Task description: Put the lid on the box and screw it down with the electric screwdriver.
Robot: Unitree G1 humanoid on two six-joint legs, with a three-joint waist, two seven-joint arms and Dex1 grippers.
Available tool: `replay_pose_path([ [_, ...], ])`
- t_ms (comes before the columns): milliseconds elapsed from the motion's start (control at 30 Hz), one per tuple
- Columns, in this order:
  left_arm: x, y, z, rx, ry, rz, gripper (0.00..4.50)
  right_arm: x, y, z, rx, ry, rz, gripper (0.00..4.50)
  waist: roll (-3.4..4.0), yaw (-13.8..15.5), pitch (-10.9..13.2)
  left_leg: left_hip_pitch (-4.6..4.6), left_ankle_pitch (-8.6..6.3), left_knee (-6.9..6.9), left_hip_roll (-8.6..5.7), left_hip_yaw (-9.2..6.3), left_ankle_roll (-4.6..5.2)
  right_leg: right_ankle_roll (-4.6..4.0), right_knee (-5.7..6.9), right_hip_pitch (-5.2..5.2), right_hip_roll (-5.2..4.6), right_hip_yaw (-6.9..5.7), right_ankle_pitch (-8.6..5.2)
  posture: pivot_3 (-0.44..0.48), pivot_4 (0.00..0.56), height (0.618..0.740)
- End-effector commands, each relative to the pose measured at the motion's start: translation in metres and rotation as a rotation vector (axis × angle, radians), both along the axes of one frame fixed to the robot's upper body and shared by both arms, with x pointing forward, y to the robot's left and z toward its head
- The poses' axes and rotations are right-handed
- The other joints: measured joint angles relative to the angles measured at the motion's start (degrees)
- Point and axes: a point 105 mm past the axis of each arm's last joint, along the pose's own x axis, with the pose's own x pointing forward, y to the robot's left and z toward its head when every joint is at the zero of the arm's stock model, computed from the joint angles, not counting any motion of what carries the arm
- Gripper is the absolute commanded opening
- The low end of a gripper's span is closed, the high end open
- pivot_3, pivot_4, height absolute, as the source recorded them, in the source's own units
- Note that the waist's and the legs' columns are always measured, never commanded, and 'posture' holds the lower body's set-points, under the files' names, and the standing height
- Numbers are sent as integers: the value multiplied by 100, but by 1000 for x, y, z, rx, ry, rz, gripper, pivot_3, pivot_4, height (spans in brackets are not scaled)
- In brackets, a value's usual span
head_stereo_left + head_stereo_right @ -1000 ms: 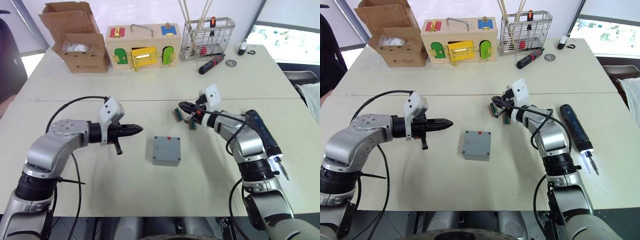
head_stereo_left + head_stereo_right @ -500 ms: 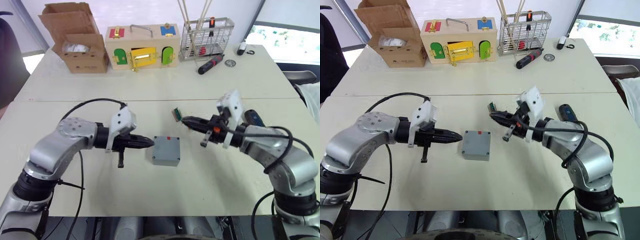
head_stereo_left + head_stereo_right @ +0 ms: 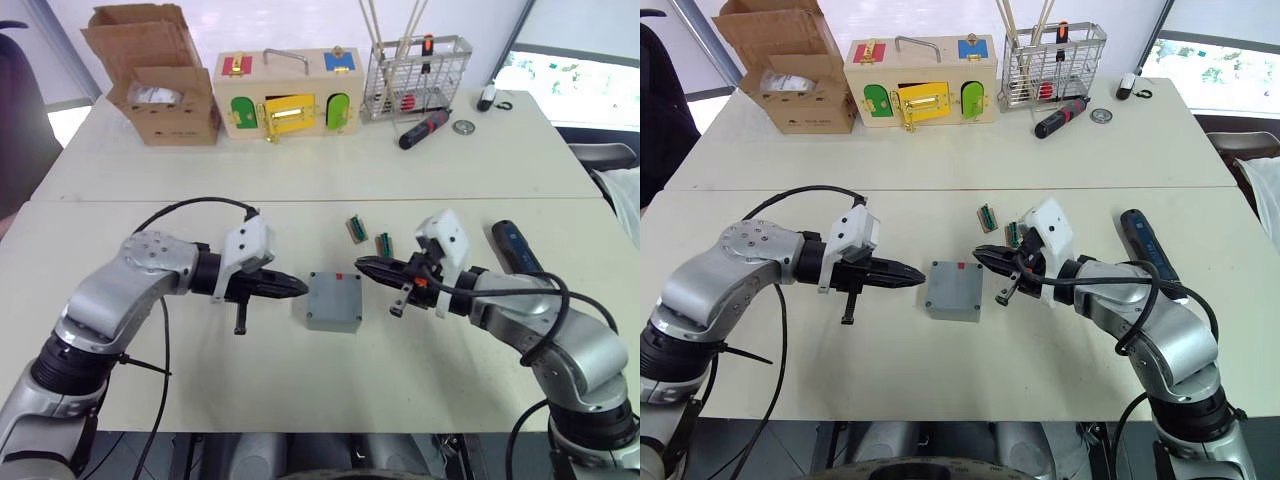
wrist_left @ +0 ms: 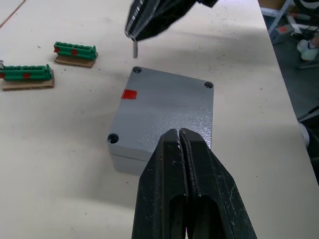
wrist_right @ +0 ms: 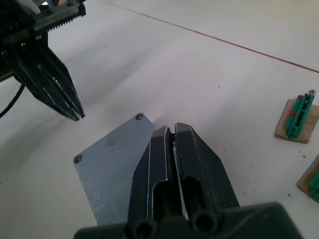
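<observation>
The grey lid, with corner screw holes and a small red mark, lies flat on the grey box at the table's middle; the seam between them shows in the left wrist view on the box wall. My left gripper is shut and empty, its tip at the box's left edge. From the right, my shut right gripper points at the far right corner, just above the lid. The black electric screwdriver lies on the table beyond my right forearm, partly hidden by it.
Two green terminal blocks lie just behind the box. Along the back stand a cardboard carton, a wooden box with coloured doors and a wire basket. A hand screwdriver lies near the basket.
My right gripper left the green blocks and came to the box's far right corner. My left gripper advanced rightward to the box's left edge. The box stayed put.
</observation>
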Motion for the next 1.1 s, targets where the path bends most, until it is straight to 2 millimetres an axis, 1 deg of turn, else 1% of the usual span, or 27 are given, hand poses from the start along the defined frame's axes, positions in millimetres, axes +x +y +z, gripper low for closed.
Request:
replay_pose_path([
  [33,-1,0,6,4,-30,-11,0,-1,1,6,5,-43,10,60,0,-4,0,0,0,0,0,0,0,0,0,0,0,0,0,0,150,740],
  [567,-3,-1,8,5,-32,-8,0,3,-1,-7,-14,-32,-3,60,0,0,0,0,0,0,1,-1,0,0,0,0,1,0,0,0,150,740],
  [1100,-3,0,3,4,-29,-6,0,4,-2,-12,-16,-14,-12,60,0,3,0,0,0,1,1,-1,0,0,0,0,1,0,0,0,150,740],
])
